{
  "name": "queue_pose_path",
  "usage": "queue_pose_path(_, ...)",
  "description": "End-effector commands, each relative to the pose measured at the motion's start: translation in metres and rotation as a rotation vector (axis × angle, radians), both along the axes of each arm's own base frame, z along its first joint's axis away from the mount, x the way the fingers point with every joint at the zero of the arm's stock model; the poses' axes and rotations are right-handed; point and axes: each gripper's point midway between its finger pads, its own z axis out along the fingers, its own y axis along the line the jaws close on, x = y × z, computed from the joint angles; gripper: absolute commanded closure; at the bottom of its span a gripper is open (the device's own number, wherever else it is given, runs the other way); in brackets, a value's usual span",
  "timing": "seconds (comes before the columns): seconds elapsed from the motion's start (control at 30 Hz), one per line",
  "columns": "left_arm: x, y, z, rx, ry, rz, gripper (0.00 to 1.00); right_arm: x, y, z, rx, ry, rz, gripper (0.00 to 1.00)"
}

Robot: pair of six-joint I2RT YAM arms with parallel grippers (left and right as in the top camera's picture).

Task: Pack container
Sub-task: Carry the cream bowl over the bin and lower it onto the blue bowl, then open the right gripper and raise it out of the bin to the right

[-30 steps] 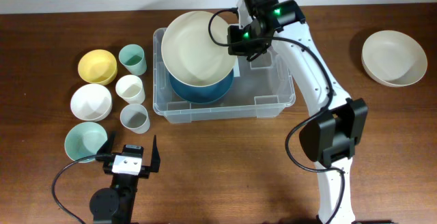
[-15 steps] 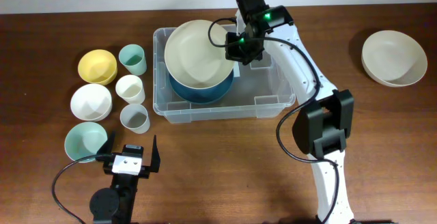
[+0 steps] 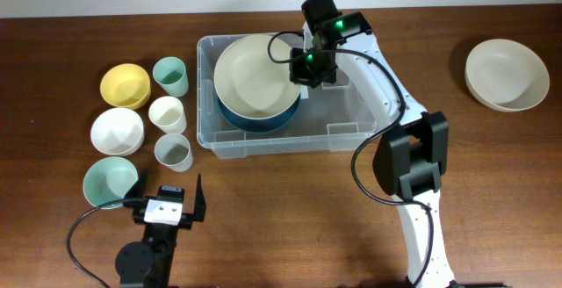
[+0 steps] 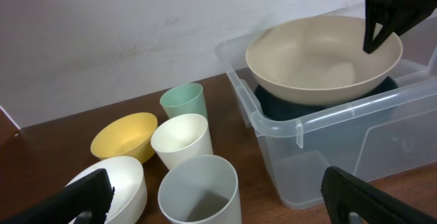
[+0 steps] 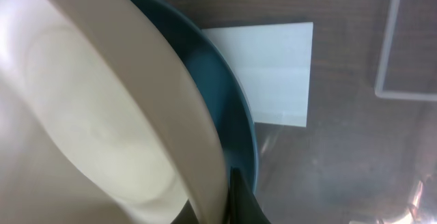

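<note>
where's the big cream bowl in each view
overhead: cream bowl upper centre, inside the container
left wrist: cream bowl upper right, above the container's rim
right wrist: cream bowl fills the left side
shared landmark: the blue bowl under it, seen in all three

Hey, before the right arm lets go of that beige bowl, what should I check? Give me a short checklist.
1. Right gripper shut on the rim of the beige bowl: ok.
2. Beige bowl above the blue bowl, inside the container: ok.
3. Beige bowl resting in the blue bowl: cannot tell.
4. Left gripper open, away from the container: ok.
5. Grey cup clear of the container wall: ok.
</note>
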Motion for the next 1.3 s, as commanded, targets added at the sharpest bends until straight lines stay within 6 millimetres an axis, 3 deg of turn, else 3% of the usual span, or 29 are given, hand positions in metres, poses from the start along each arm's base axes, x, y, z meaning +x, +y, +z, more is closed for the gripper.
queue_pose_path(0.0, 0.0, 0.0015, -0.0027, 0.005, 0.009, 0.007, 0.0, -0.0052, 0.0006, -0.0086, 0.0, 0.037, -0.004, 0.96)
queue_pose_path(0.4, 0.0, 0.0015, -0.0027, 0.005, 0.009, 0.007, 0.0, -0.0083, -0.0005, -0.0094, -0.005, 0.05, -0.004, 0.88)
queue_pose_path(0.5, 0.0, 0.0015, -0.0027, 0.005, 0.009, 0.007, 0.0, -0.009, 0.0008, -0.009, 0.003, 0.053, -0.002, 0.89)
queue_pose_path(0.6, 0.0, 0.0015, -0.0027, 0.005, 0.009, 0.007, 0.0, -0.0106, 0.0045, -0.0077, 0.025, 0.061, 0.006, 0.96)
queue_pose_path(1.27, 0.0, 0.0015, -0.0027, 0.005, 0.009, 0.007, 0.0, -0.0139, 0.0056, -0.0075, 0.035, 0.076, 0.01, 0.96)
